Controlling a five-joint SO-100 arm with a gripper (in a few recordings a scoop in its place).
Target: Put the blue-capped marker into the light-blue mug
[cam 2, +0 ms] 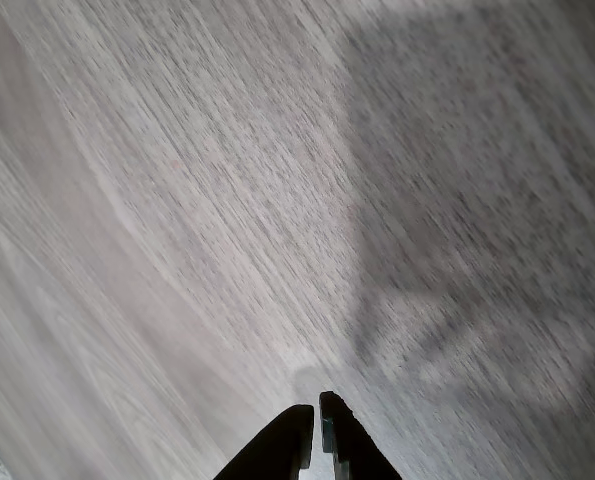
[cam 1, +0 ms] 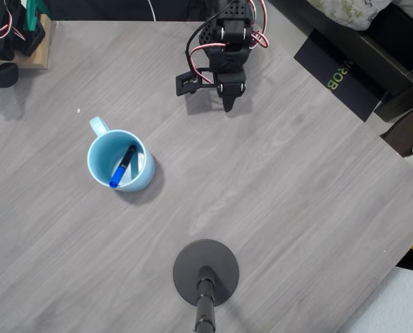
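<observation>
Two dark fingers are seen at the bottom edge of the wrist view, brought together with only a hairline between their tips, so the gripper (cam 2: 317, 408) is judged closed and nothing is held in it. Beneath it only the grey wood-grain table (cam 2: 177, 200) is seen, crossed by the arm's own shadow, which suggests that the fingers are carried low over bare board and aimed at no object. In the overhead view the gripper (cam 1: 230, 103) is found near the far edge of the table (cam 1: 296, 208), folded close under the arm, a posture that reads as a parked one: no work is left within its reach. Well apart from it, toward the left of that view, the mug (cam 1: 120, 160) is stood upright with its small handle turned to the upper left. Inside it the marker (cam 1: 123, 165) is lodged on a slant, blue cap up at the lower left of the rim and dark barrel down toward the opposite wall; being about as long as the mouth is wide, it cannot lie flat and is kept leaning. The task is therefore judged done. Nearer the bottom edge a black round stand base (cam 1: 206, 272) is set, clear of both.
</observation>
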